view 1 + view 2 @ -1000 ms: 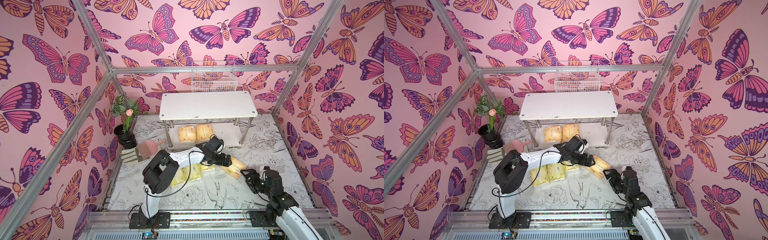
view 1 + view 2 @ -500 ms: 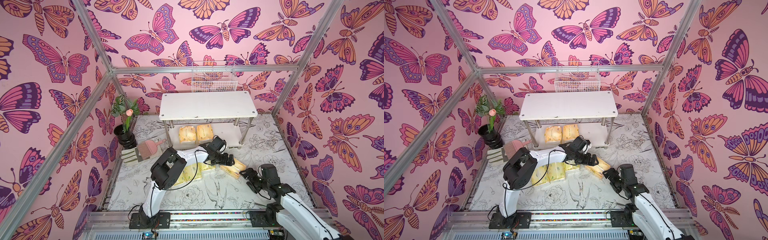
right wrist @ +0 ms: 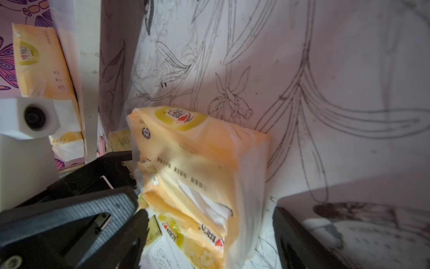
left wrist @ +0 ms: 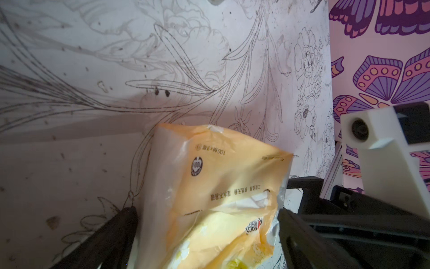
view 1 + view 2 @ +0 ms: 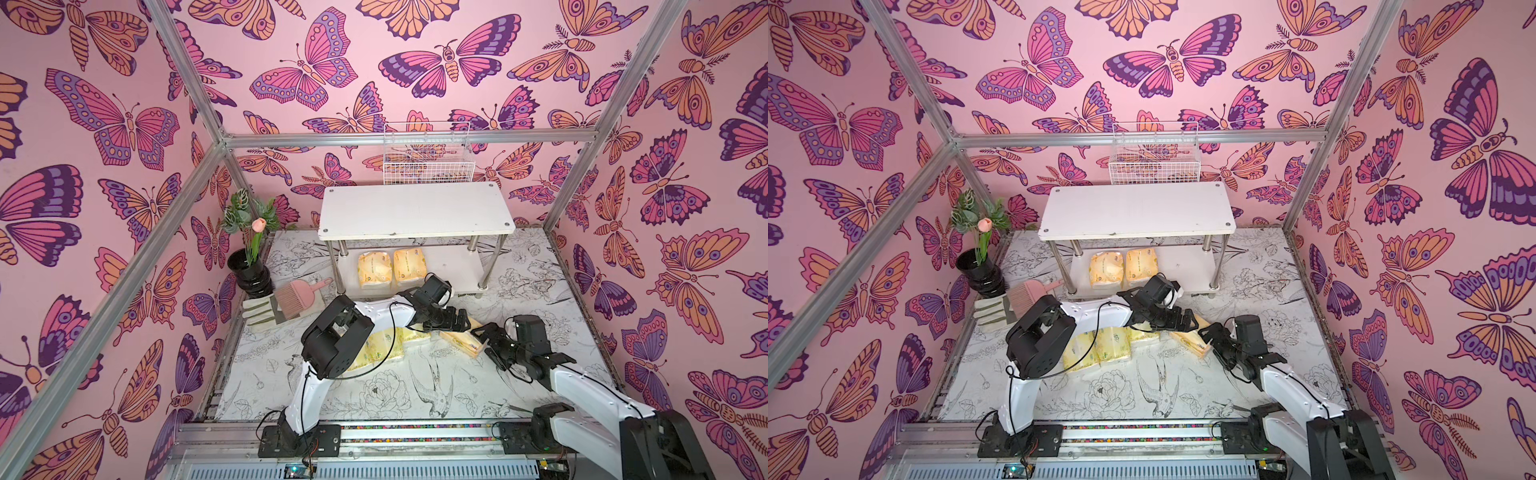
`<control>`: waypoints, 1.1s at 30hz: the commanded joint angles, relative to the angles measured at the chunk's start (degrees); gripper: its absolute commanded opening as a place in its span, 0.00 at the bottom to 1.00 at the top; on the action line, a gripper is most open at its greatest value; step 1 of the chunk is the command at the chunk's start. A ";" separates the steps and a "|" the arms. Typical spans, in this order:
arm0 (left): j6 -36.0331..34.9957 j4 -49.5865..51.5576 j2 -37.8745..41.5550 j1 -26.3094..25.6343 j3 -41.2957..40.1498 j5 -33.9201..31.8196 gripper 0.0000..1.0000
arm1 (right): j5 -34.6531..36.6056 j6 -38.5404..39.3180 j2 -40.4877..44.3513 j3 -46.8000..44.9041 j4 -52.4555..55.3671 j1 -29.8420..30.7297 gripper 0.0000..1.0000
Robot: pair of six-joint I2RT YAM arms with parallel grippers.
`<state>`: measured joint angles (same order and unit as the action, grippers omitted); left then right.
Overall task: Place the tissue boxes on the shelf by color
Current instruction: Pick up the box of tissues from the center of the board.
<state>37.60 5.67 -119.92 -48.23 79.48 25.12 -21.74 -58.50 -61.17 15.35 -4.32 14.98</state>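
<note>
**Third orange pack (image 5: 462, 343) straddled from both sides**

Three yellow-green tissue packs (image 5: 1113, 345) lie together on the table (image 5: 415, 399). Two orange tissue packs (image 5: 374, 268) sit on the shelf (image 5: 415, 208), lower tier. Left gripper (image 4: 206, 216), released, straddles the third orange pack on the table. Right gripper (image 3: 208, 209), also released, straddles its other end.

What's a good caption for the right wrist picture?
The open right gripper straddles an orange tissue pack on the flower-print table.

1. Pink brush (image 5: 296, 294): rests on folded striped cloth (image 5: 259, 311), well left of left pincer (image 5: 463, 321).
2. Black vase (image 5: 249, 272): stands farther left, beyond.
3. White wire basket (image 5: 428, 160): hangs far beyond, higher.
</note>
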 commanded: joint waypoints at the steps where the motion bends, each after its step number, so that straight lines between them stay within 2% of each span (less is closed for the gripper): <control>1: 1.06 -1.19 -0.36 0.15 -2.17 1.47 1.00 | -0.14 -1.04 -4.10 -2.84 -2.55 -0.26 0.88; 5: 1.46 -2.36 -0.23 0.08 -3.64 1.65 1.00 | -1.93 -2.11 -6.09 -3.13 -6.49 -0.30 0.87; 10: 2.11 -3.64 -0.09 -0.10 -5.20 1.81 1.00 | -3.16 -2.90 -3.79 -3.14 -7.31 -0.30 0.83; 16: 2.52 -4.61 -0.16 -0.32 -6.04 1.95 1.00 | -4.16 -3.00 -0.75 -2.77 -7.39 -0.29 0.71; 22: 2.90 -5.28 -0.15 -0.70 -6.83 1.99 1.00 | -5.60 -4.28 -2.76 -3.02 -11.78 -0.24 0.62; 33: 3.26 -5.85 0.75 -1.02 -6.99 2.21 1.00 | -4.43 -3.51 0.66 -2.65 -7.03 -0.27 0.33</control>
<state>39.70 -4.49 -119.02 -48.03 74.30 25.65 -25.96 -62.74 -62.13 12.43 -13.10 14.66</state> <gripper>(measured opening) 0.998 0.346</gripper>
